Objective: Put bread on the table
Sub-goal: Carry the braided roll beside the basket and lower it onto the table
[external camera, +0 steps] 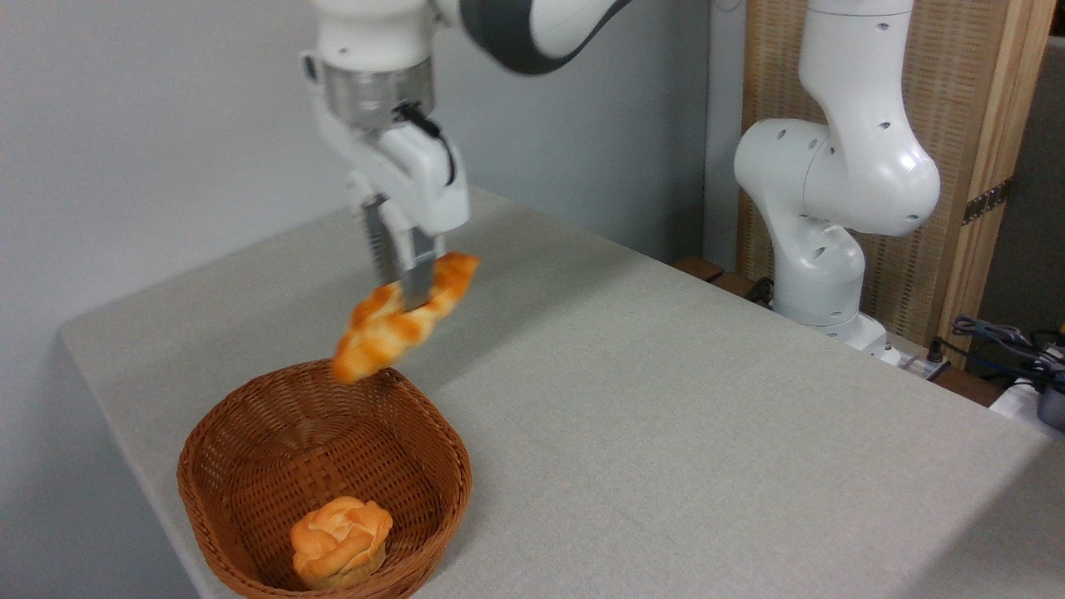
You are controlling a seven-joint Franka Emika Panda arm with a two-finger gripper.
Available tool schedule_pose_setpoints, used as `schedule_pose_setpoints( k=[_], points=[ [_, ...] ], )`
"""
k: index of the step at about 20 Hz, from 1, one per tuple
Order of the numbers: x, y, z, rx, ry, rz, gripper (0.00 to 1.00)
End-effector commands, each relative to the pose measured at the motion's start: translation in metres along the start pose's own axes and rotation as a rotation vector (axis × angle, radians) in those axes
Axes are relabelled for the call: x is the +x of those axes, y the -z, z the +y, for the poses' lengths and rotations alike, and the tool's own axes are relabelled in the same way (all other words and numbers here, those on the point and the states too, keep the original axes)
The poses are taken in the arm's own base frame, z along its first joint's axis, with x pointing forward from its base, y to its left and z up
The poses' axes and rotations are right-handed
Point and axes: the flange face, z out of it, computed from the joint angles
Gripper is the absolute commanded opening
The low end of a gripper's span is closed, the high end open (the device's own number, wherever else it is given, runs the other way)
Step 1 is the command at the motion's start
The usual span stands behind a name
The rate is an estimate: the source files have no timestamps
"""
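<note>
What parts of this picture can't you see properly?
- Middle of the bread, camera view: covered by the gripper fingers.
- Basket bottom rim: cut off by the lower picture edge; the bun's underside: hidden against the basket floor.
- Arm above the wrist: cut off by the top edge.
- Items at the far right: cropped, too small to name.

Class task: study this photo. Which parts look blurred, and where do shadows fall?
Fixed camera view: the long golden-orange braided loaf and the end effector gripping it look slightly motion-blurred; the brown woven wicker basket is sharp; soft shadows lie on the light grey-beige table.
</note>
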Motion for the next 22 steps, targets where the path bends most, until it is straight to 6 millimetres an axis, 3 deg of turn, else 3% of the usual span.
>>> schedule_pose_setpoints(
  k=[1,2,5,7,8,22],
  points=[
    [-0.037,-0.01,0.032,-0.047,-0.111,-0.08,0.38],
    [-0.04,-0.018,0.036,-0.05,-0.132,-0.118,0.42],
    [-0.042,-0.038,0.04,-0.034,-0.165,-0.192,0.7],
    [-0.043,-0.045,0.037,-0.035,-0.159,-0.194,0.97],
    [-0.042,-0.045,0.036,-0.029,-0.159,-0.192,1.0],
    [-0.038,-0.046,0.032,-0.01,-0.153,-0.177,1.0]
  ],
)
